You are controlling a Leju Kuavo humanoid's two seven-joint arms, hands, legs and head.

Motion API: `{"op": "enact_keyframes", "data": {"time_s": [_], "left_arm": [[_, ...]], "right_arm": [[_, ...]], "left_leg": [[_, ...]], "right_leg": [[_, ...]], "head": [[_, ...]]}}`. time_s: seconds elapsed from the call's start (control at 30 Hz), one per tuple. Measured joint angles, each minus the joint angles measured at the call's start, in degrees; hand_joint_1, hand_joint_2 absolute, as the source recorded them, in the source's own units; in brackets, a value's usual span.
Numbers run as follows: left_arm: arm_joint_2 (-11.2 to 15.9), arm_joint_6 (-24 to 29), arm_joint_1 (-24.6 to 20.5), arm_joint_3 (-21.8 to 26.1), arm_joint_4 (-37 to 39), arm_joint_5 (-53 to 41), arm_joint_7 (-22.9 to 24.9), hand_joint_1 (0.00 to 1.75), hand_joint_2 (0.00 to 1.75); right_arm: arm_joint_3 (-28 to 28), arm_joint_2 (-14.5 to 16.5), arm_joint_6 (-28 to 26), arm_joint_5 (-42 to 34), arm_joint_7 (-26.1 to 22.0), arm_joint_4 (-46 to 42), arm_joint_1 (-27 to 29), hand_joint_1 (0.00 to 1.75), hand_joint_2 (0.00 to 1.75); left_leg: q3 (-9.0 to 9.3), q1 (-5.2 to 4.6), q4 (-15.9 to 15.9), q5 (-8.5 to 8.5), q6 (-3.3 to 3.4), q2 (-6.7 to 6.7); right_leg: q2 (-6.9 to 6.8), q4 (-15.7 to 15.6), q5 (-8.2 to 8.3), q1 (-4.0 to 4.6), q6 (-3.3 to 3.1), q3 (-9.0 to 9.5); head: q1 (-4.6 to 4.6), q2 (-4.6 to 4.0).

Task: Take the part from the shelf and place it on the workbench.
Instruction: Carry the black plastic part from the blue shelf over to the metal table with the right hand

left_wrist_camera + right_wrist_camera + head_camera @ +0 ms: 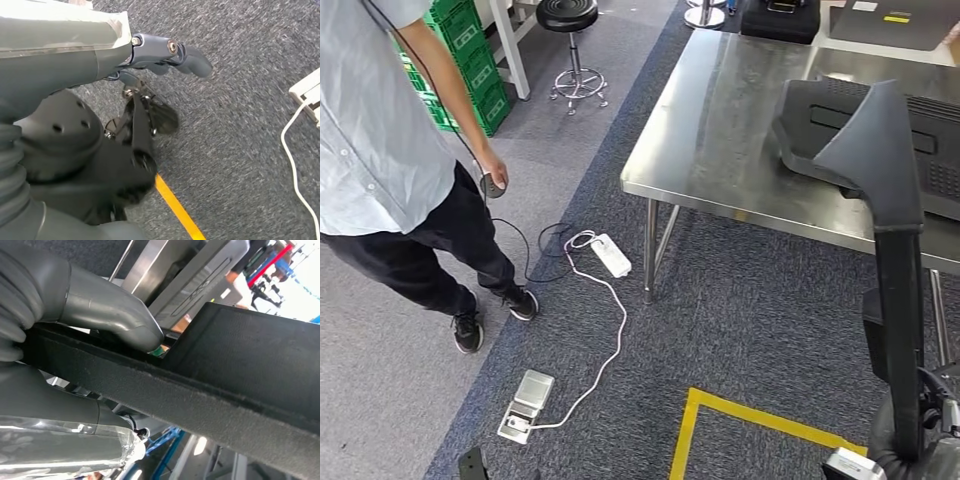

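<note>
The part (882, 160) is a large black plastic piece with a long stem and a broad smooth head. My right hand (916, 445), at the lower right of the head view, grips the stem from below. The head shows against the near edge of the steel workbench (720, 110); whether it touches the top I cannot tell. In the right wrist view the grey thumb (109, 307) presses on the part's black edge (234, 385), with the rest of the hand underneath. My left hand (151, 105) hangs over the carpet, fingers loosely spread, holding nothing.
A person (388, 150) stands at the left holding a small round device on a cable. On the carpet lie a white power strip (611, 254), its cable and a metal floor box (526, 403). Yellow tape (743, 415) marks the floor. A stool (573, 50) and green crates (471, 60) stand behind.
</note>
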Motion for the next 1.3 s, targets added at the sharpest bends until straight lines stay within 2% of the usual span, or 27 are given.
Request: {"op": "enact_keyframes", "data": {"time_s": [0.03, 0.07, 0.1, 0.13, 0.2, 0.23, 0.27, 0.33, 0.37, 0.43, 0.5, 0.57, 0.6, 0.73, 0.77, 0.87, 0.93, 1.0, 1.03, 1.1, 1.13, 1.17, 1.2, 1.27, 1.3], "left_arm": [[0.02, 0.01, 0.07, 0.0, 0.0, 0.01, 0.01, 0.0, 1.75], [0.04, 0.01, 0.13, 0.0, 0.0, 0.03, 0.01, 0.0, 1.75], [0.05, 0.01, 0.17, 0.0, 0.0, 0.05, 0.02, 0.0, 1.75], [0.06, 0.01, 0.17, 0.0, 0.0, 0.07, 0.02, 0.0, 1.75], [0.1, 0.01, 0.14, 0.01, 0.0, 0.06, 0.02, 0.0, 1.75], [0.13, 0.01, 0.13, 0.01, 0.0, 0.02, 0.02, 0.0, 1.75], [0.16, 0.01, 0.11, 0.01, 0.0, -0.01, 0.03, 0.0, 1.75], [0.2, 0.02, 0.06, 0.01, 0.0, -0.01, 0.04, 0.0, 1.75], [0.2, 0.02, 0.02, 0.01, 0.0, 0.04, 0.05, 0.0, 1.75], [0.17, 0.02, -0.05, 0.0, 0.0, 0.06, 0.04, 0.0, 1.75], [0.15, 0.01, 0.02, 0.0, 0.0, 0.03, 0.04, 0.0, 1.75], [0.15, 0.02, 0.13, 0.0, 0.0, 0.0, 0.03, 0.0, 1.75], [0.16, 0.02, 0.15, 0.0, 0.0, 0.0, 0.02, 0.0, 1.75], [0.17, 0.03, 0.18, 0.01, 0.0, 0.02, 0.02, 0.0, 1.75], [0.15, 0.02, 0.16, 0.02, 0.0, 0.02, 0.01, 0.0, 1.75], [0.1, 0.01, 0.17, 0.02, 0.0, 0.0, -0.05, 0.0, 1.75], [0.09, 0.01, 0.21, 0.02, 0.0, 0.03, -0.09, 0.0, 1.75], [0.08, 0.01, 0.15, 0.02, 0.0, 0.05, -0.12, 0.0, 1.75], [0.09, 0.01, 0.15, 0.02, 0.0, 0.03, -0.14, 0.0, 1.75], [0.1, 0.01, 0.29, 0.02, 0.0, 0.01, -0.15, 0.0, 1.75], [0.11, 0.01, 0.38, 0.02, 0.0, 0.02, -0.15, 0.0, 1.75], [0.12, 0.01, 0.45, 0.02, 0.0, 0.04, -0.15, 0.0, 1.75], [0.13, 0.01, 0.46, 0.02, 0.0, 0.05, -0.16, 0.0, 1.75], [0.16, 0.01, 0.44, 0.03, 0.0, 0.05, -0.17, 0.0, 1.75], [0.18, 0.0, 0.41, 0.03, 0.0, 0.03, -0.18, 0.0, 1.75]], "right_arm": [[0.0, 0.0, 0.01, -0.01, 0.0, 0.05, -0.03, 1.75, 1.75], [0.0, 0.0, 0.01, -0.02, 0.0, 0.13, -0.03, 1.75, 1.75], [0.0, -0.01, 0.02, -0.02, 0.0, 0.2, -0.03, 1.75, 1.75], [0.01, -0.01, 0.02, -0.03, 0.0, 0.26, -0.04, 1.75, 1.75], [0.01, -0.01, 0.02, -0.06, 0.0, 0.32, -0.06, 1.75, 1.75], [0.02, -0.01, 0.03, -0.08, 0.0, 0.34, -0.1, 1.75, 1.75], [0.02, -0.01, 0.03, -0.09, 0.0, 0.36, -0.12, 1.75, 1.75], [0.03, -0.02, 0.04, -0.11, 0.01, 0.38, -0.09, 1.75, 1.75], [0.04, -0.04, 0.04, -0.13, 0.01, 0.38, -0.02, 1.75, 1.75], [0.09, -0.1, 0.02, -0.14, 0.01, 0.36, -0.08, 1.75, 1.75], [0.19, -0.17, 0.01, -0.11, 0.01, 0.37, -0.2, 1.75, 1.75], [0.25, -0.22, 0.02, -0.1, 0.02, 0.44, -0.17, 1.75, 1.75], [0.25, -0.23, 0.02, -0.1, 0.02, 0.46, -0.14, 1.75, 1.75], [0.25, -0.25, 0.02, -0.13, 0.07, 0.53, -0.1, 1.75, 1.75], [0.26, -0.27, 0.02, -0.14, 0.11, 0.55, -0.07, 1.75, 1.75], [0.34, -0.31, 0.02, -0.13, 0.17, 0.56, -0.07, 1.75, 1.75], [0.34, -0.31, 0.02, -0.13, 0.18, 0.55, 0.02, 1.75, 1.75], [0.36, -0.31, 0.01, -0.09, 0.18, 0.46, -0.02, 1.75, 1.75], [0.4, -0.31, 0.01, -0.05, 0.18, 0.44, -0.07, 1.75, 1.75], [0.45, -0.31, 0.01, -0.01, 0.17, 0.46, -0.12, 1.75, 1.75], [0.47, -0.31, 0.01, -0.01, 0.17, 0.5, -0.08, 1.75, 1.75], [0.48, -0.31, 0.02, 0.01, 0.17, 0.53, -0.05, 1.75, 1.75], [0.49, -0.31, 0.02, 0.03, 0.18, 0.56, -0.03, 1.75, 1.75], [0.51, -0.31, 0.02, 0.1, 0.19, 0.58, -0.01, 1.75, 1.75], [0.54, -0.31, 0.02, 0.15, 0.2, 0.59, -0.02, 1.75, 1.75]], "left_leg": [[-1.82, -0.03, 3.48, -1.13, 0.02, -0.18], [-3.01, -0.05, 5.47, -1.26, 0.07, -0.3], [-3.2, -0.06, 5.25, -0.21, 0.19, -0.38], [-2.37, -0.05, 2.82, 1.82, 0.37, -0.53], [0.52, -0.03, -4.48, 6.02, 0.85, -1.79], [1.64, -0.02, -7.28, 7.06, 1.0, -2.57], [2.2, -0.07, -8.78, 7.33, 1.08, -3.23], [2.42, -0.23, -9.52, 7.06, 1.26, -3.38], [2.48, -0.21, -9.66, 7.13, 1.48, -3.1], [2.76, 0.06, -9.96, 7.19, 2.01, -2.36], [2.97, 0.16, -10.04, 7.05, 2.4, -1.47], [3.04, 0.14, -10.04, 6.91, 2.55, -0.8], [3.04, 0.14, -10.03, 6.88, 2.56, -0.65], [3.12, 0.15, -10.03, 6.8, 2.52, -0.36], [3.4, 0.16, -10.03, 6.6, 2.38, -0.02], [4.34, -0.14, -10.04, 5.72, 1.24, 1.29], [4.6, -0.14, -10.18, 5.4, 0.54, 1.79], [4.13, 0.01, -8.64, 4.01, 0.1, 1.19], [2.99, 0.04, -6.06, 2.45, 0.0, 0.6], [-0.76, -0.02, 1.6, -0.89, 0.0, -0.18], [-2.48, -0.05, 4.81, -1.79, 0.02, -0.32], [-3.29, -0.06, 5.94, -1.45, 0.09, -0.38], [-3.01, -0.05, 4.71, 0.06, 0.21, -0.43], [-0.26, -0.04, -2.15, 4.51, 0.62, -1.02], [1.2, -0.02, -5.63, 6.03, 0.76, -1.47]], "right_leg": [[0.42, 0.02, -0.04, 0.06, -0.12, 0.04], [0.92, 0.04, -0.1, 0.11, -0.18, 0.12], [1.45, 0.07, -0.18, 0.15, -0.2, 0.25], [2.01, 0.09, -0.28, 0.16, -0.16, 0.47], [2.99, 0.18, -0.58, 0.19, 0.12, 0.82], [3.47, 0.32, -0.69, 0.2, 0.38, 0.76], [3.83, 0.42, -0.75, 0.14, 0.7, 0.59], [4.58, 0.45, -0.72, -0.1, 1.41, 0.22], [4.51, 0.55, -0.88, -0.21, 1.73, 0.19], [3.07, 2.98, -2.53, -0.21, 2.32, -0.84], [1.09, 9.8, -5.89, -0.26, 2.89, -4.15], [0.48, 15.8, -8.22, -0.39, 3.22, -7.2], [0.42, 17.08, -8.6, -0.42, 3.28, -7.87], [0.34, 18.0, -8.32, -0.48, 3.35, -8.49], [-0.02, 14.73, -6.15, -0.51, 3.32, -7.01], [-1.75, 1.79, -0.03, 0.04, 2.35, -1.21], [-1.5, 0.74, 0.04, 0.17, 1.54, -0.87], [-0.91, 0.36, 0.23, -0.04, 0.72, -0.71], [-0.62, 0.21, 0.28, -0.16, 0.36, -0.6], [0.12, 0.2, 0.17, -0.03, 0.0, -0.57], [0.61, 0.2, 0.11, 0.02, -0.08, -0.52], [1.13, 0.21, 0.06, 0.06, -0.11, -0.42], [1.67, 0.22, -0.01, 0.08, -0.08, -0.27], [2.65, 0.25, -0.26, 0.07, 0.09, 0.16], [3.1, 0.38, -0.43, 0.16, 0.29, 0.29]], "head": [[-0.01, 0.0], [-0.01, 0.0], [-0.01, 0.0], [-0.01, 0.0], [0.03, 0.0], [0.05, 0.0], [0.07, 0.0], [0.05, 0.0], [0.04, 0.0], [0.14, 0.0], [0.21, 0.0], [0.2, 0.0], [0.2, 0.0], [0.19, 0.0], [0.19, 0.0], [0.1, 0.0], [0.05, 0.0], [0.04, 0.0], [0.0, 0.0], [-0.07, 0.0], [-0.09, 0.0], [-0.09, 0.0], [-0.09, 0.0], [-0.08, 0.0], [-0.06, 0.0]]}}
